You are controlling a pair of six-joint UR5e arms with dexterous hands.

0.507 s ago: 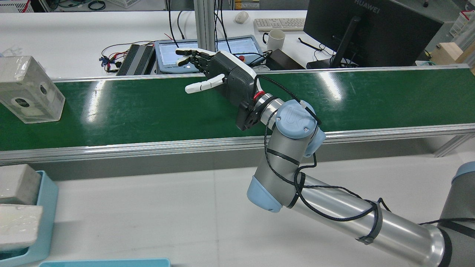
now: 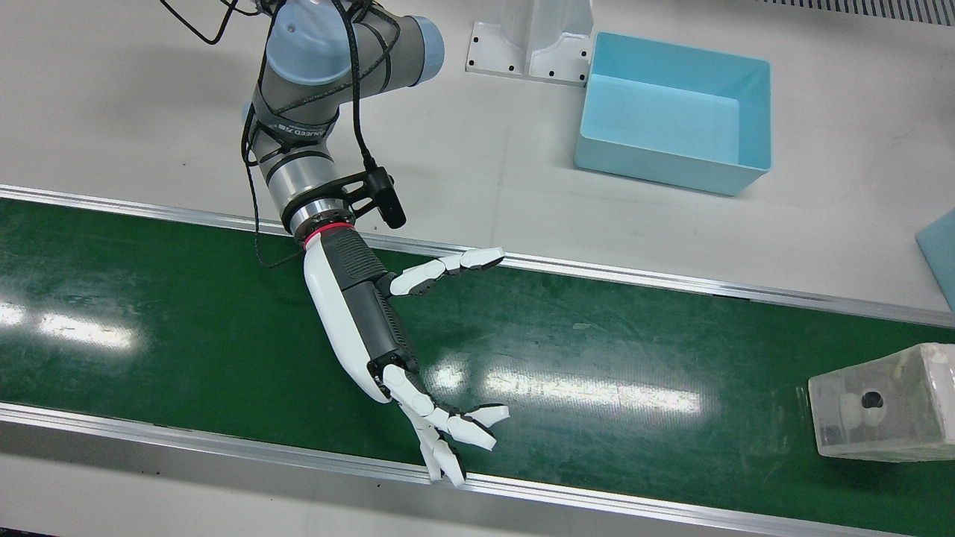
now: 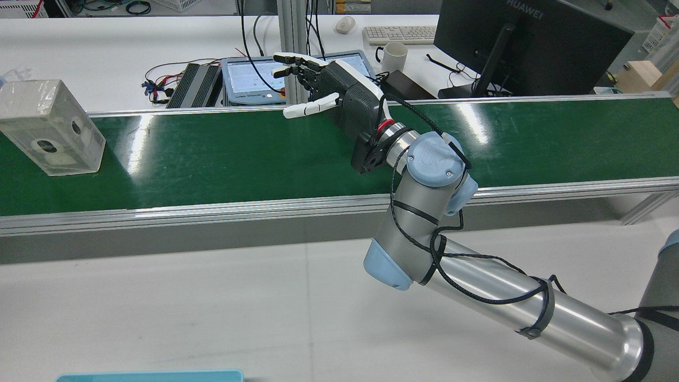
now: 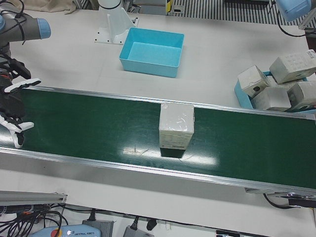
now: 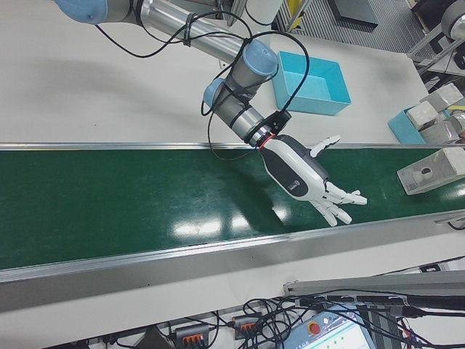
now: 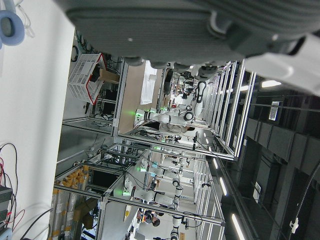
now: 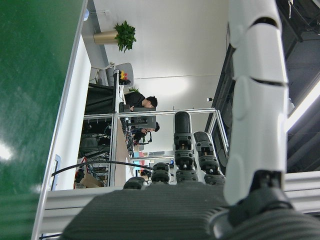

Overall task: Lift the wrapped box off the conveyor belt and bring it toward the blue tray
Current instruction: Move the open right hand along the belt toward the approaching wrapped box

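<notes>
The wrapped box (image 3: 50, 127), pale and film-covered with round holes, stands on the green conveyor belt (image 3: 223, 159) at the rear view's left. It also shows in the front view (image 2: 880, 410), the left-front view (image 4: 176, 124) and the right-front view (image 5: 432, 171). My right hand (image 3: 339, 98) hovers over the belt's middle, open with fingers spread and empty, well apart from the box (image 2: 373, 335) (image 5: 305, 178). The empty blue tray (image 2: 675, 112) sits on the table beside the belt. The left hand view shows mostly the lab beyond, with my left hand's palm across the top; its fingers are partly visible.
A second blue tray (image 4: 239, 94) holding several wrapped boxes (image 4: 276, 81) sits beside the belt at the left-front view's right. Aluminium rails (image 2: 671, 280) edge the belt. A monitor (image 3: 530, 42), a mug and cables lie on the desk beyond.
The wrapped box has moved a little to the right along the belt. My right hand has shifted right and farther across the belt, still open. The box-filled tray at lower left no longer shows.
</notes>
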